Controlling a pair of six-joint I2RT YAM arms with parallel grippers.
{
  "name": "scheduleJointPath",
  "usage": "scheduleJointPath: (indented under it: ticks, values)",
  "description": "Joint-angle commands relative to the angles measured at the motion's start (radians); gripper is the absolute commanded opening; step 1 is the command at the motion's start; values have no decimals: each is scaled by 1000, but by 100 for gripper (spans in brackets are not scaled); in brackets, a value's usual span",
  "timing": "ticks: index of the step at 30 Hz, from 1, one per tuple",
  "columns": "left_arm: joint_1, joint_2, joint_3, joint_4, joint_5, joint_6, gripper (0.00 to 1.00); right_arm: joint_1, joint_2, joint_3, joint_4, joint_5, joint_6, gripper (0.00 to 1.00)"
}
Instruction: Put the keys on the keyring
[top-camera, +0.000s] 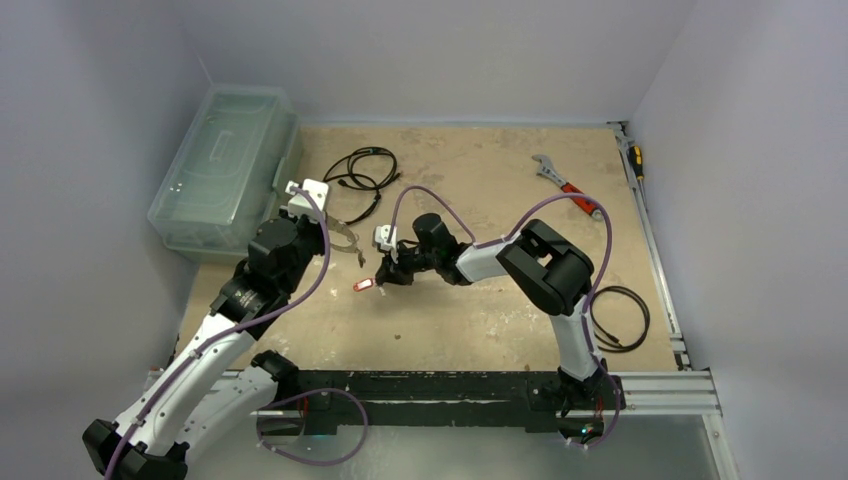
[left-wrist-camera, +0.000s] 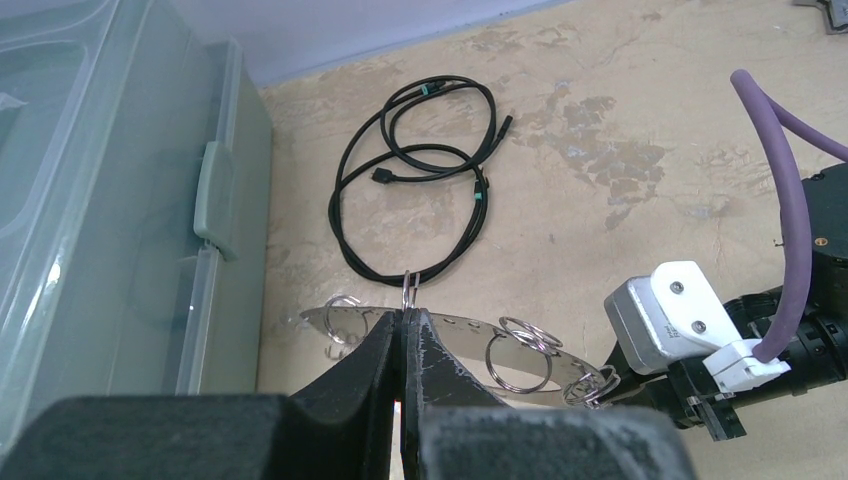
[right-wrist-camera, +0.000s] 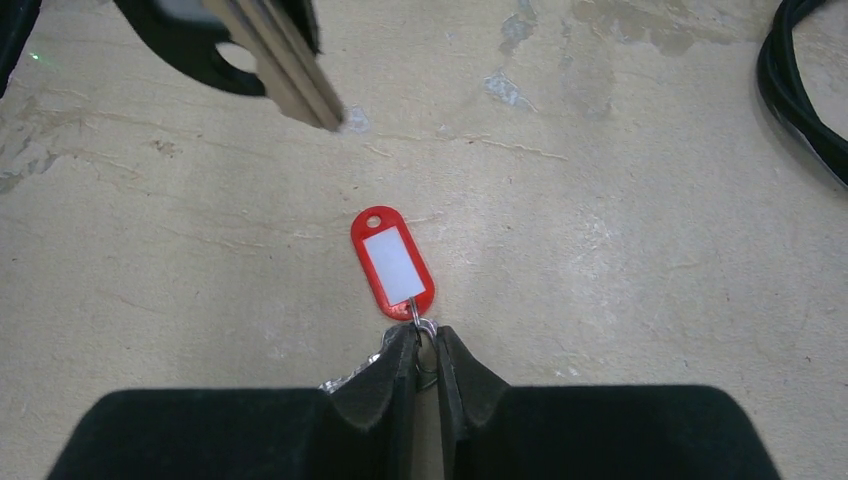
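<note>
Keyring (left-wrist-camera: 470, 331): thin grey metal band strung with small rings, held above the table. One of its small rings is pinched in the left gripper (left-wrist-camera: 405, 322), whose jaws are closed on it.

Red tag (right-wrist-camera: 393, 264): white-labelled, laid on the table just ahead of the right gripper (right-wrist-camera: 425, 342). Its small ring lies between the narrowed jaws.

Dark-headed key (right-wrist-camera: 285, 55): seen at upper left of the right wrist view; its support cannot be told.

Plastic box (top-camera: 222, 170): lidded, near the keyring. Contents cannot be told.
</note>
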Motion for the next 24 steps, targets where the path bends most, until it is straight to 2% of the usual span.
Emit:
scheduleJointPath:
  ticks: [1, 4, 12, 21, 24]
  values:
    - [5, -1, 5, 45, -6, 23, 0, 9, 11, 27, -6, 0, -25, 16]
    - [5, -1, 6, 45, -5, 23, 0, 9, 14, 31, -9, 2, -27, 18]
    - [5, 1, 5, 45, -2, 25, 0, 13, 27, 47, -21, -10, -29, 13]
    - [5, 2, 4, 45, -2, 25, 0, 19, 34, 52, -44, -23, -38, 1]
    - [5, 2, 4, 45, -2, 26, 0, 19, 27, 58, -71, -35, -50, 0]
